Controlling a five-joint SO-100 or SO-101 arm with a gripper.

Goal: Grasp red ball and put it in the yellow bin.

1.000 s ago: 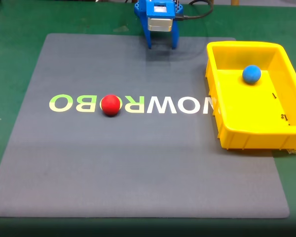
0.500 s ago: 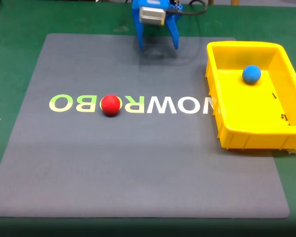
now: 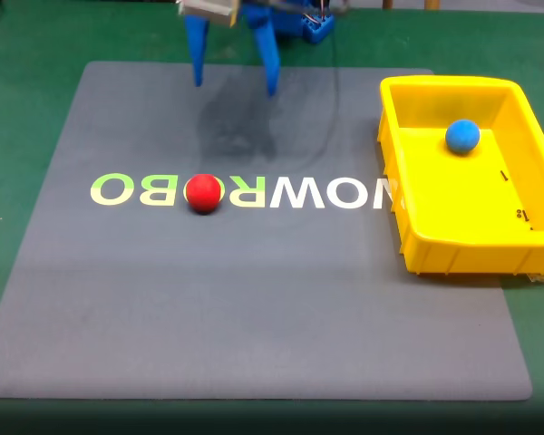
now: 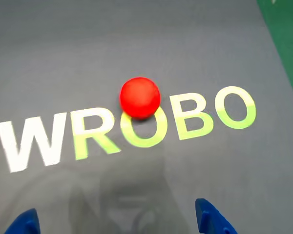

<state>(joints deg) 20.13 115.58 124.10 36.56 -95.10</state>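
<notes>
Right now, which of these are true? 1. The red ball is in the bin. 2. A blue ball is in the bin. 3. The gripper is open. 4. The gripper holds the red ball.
1. False: the red ball sits on the mat's lettering, apart from the yellow bin.
2. True: the blue ball lies inside it.
3. True: the gripper has its fingers spread wide.
4. False: it is empty, hanging short of the ball.
</notes>
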